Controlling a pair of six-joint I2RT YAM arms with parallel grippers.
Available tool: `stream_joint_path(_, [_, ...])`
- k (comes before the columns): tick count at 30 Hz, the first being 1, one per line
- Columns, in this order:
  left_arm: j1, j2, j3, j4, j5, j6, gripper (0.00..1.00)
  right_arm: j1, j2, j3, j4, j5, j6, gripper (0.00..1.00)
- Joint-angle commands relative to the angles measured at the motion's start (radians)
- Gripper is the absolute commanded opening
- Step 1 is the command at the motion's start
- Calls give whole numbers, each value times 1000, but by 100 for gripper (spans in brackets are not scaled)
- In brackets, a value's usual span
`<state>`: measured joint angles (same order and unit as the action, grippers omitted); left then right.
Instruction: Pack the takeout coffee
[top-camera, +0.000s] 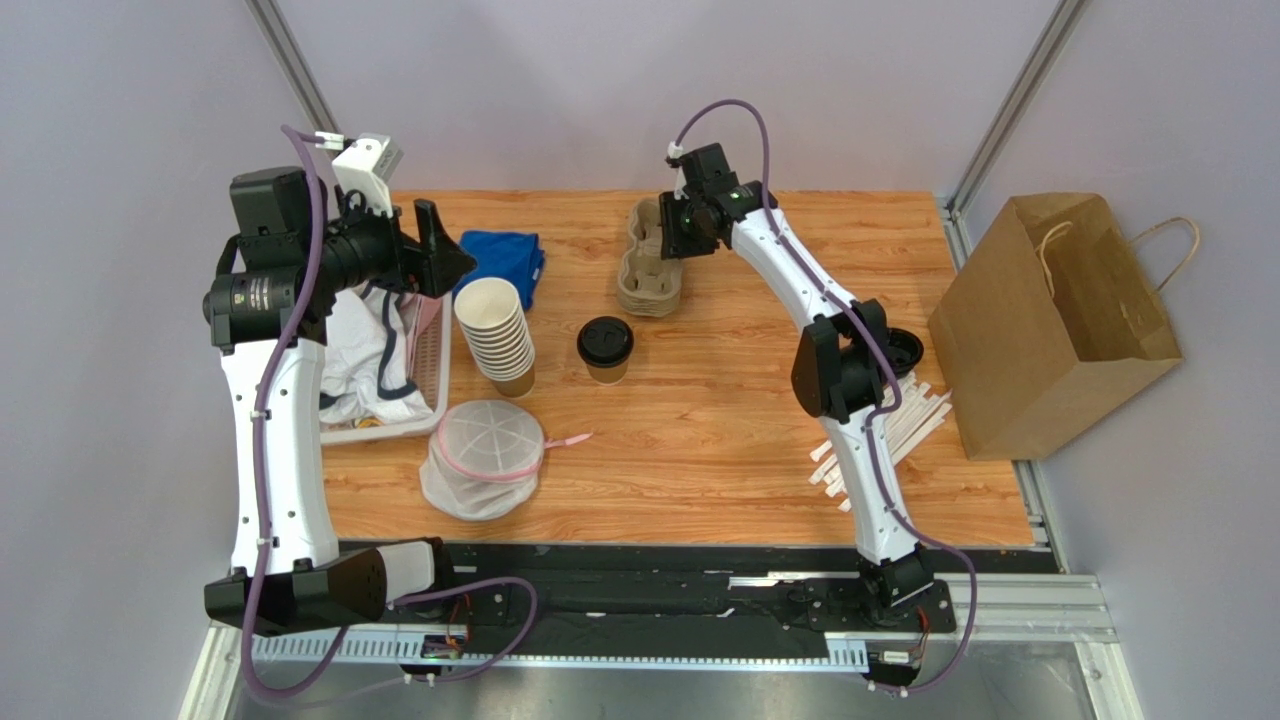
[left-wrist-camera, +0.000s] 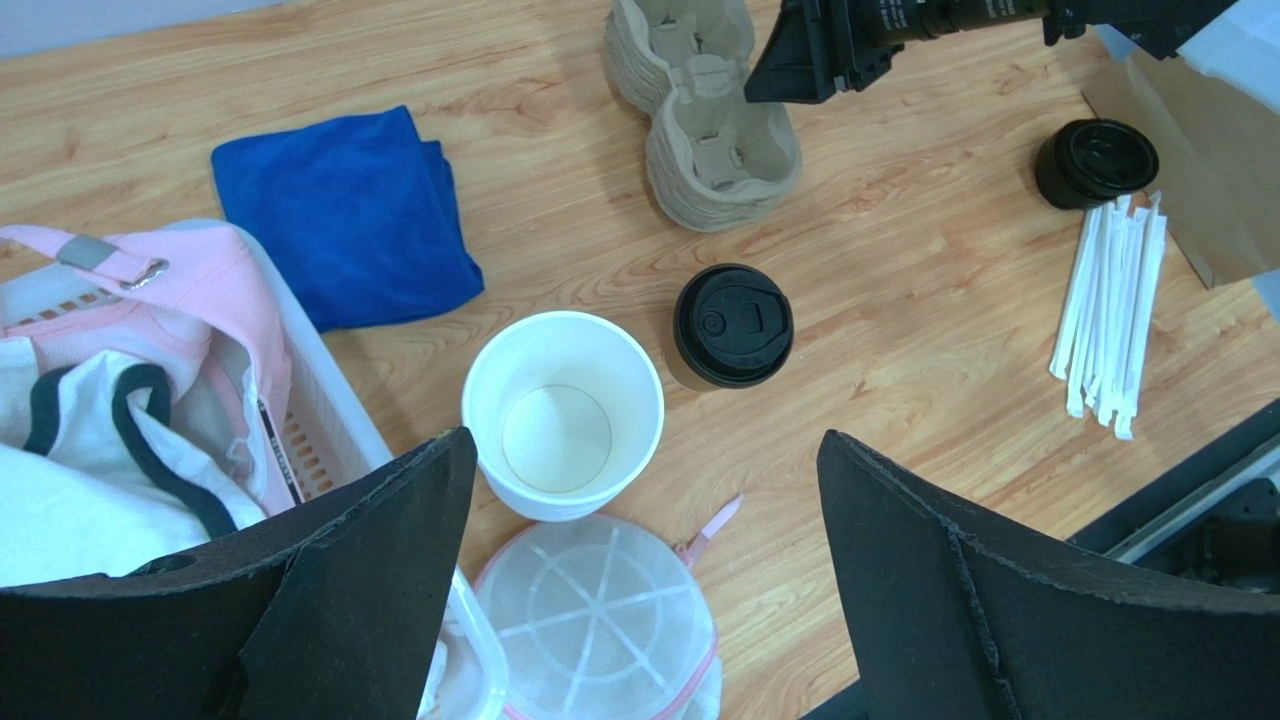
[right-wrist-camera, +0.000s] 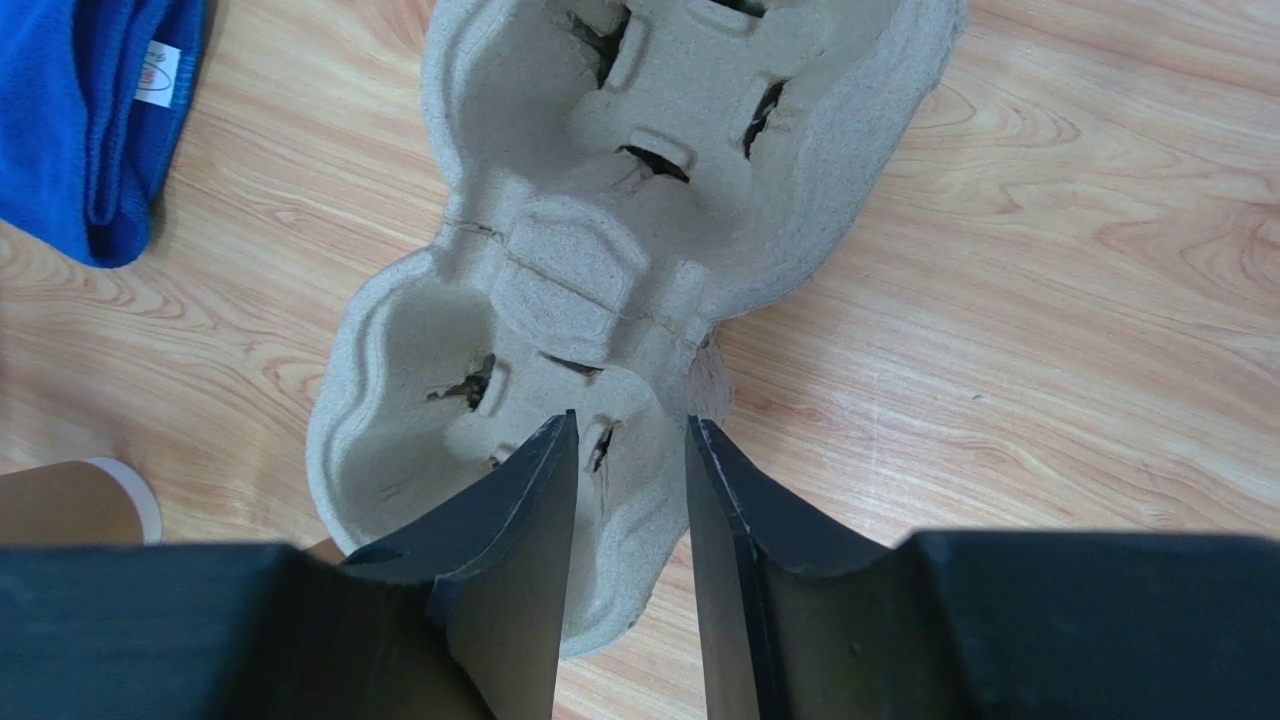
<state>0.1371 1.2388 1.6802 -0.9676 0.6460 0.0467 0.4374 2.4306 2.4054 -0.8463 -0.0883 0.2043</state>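
Takeout coffee (top-camera: 604, 347) stood upright at table (top-camera: 721, 435) centre, ungripped.
It is located at 3 o'clock of the cup stack (top-camera: 496, 338). Left gripper (left-wrist-camera: 646, 450) jaws are spread wide, empty. At 12 o'clock, right gripper (right-wrist-camera: 631, 435) jaws are narrowed astride the pulp carrier (right-wrist-camera: 601, 225) rim; contact cannot be told.

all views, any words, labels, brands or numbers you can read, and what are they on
No text can be read in any view.
Blue cloth: a small white tag bears a faint mark, too blurred to read.
Takeout coffee: raised marks on its black lid, too small to read.
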Motion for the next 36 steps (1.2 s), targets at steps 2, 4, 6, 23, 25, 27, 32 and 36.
stream_joint_path(2, [-5, -2, -2, 33, 17, -15, 93, -3, 10, 47, 50, 27, -23, 36])
stream_joint_path(4, [-4, 2, -1, 33, 17, -15, 93, 0, 13, 44, 50, 25, -22, 35])
stream_joint_path(6, [-4, 5, 4, 33, 17, -15, 93, 0, 15, 43, 50, 21, -22, 34])
stream_joint_path(23, [-5, 14, 12, 38, 21, -21, 93, 1, 19, 46, 50, 62, -37, 35])
stream_joint_path(25, [-4, 16, 12, 36, 21, -22, 93, 1, 19, 43, 50, 58, -37, 35])
stream_joint_path(27, [-5, 19, 12, 38, 23, -22, 93, 1, 19, 41, 49, 53, -37, 35])
stream_joint_path(32, [-4, 18, 15, 38, 24, -24, 93, 1, 30, 40, 49, 47, -37, 33])
stream_joint_path(36, [-4, 21, 24, 38, 26, -24, 93, 1, 35, 40, 49, 45, -39, 31])
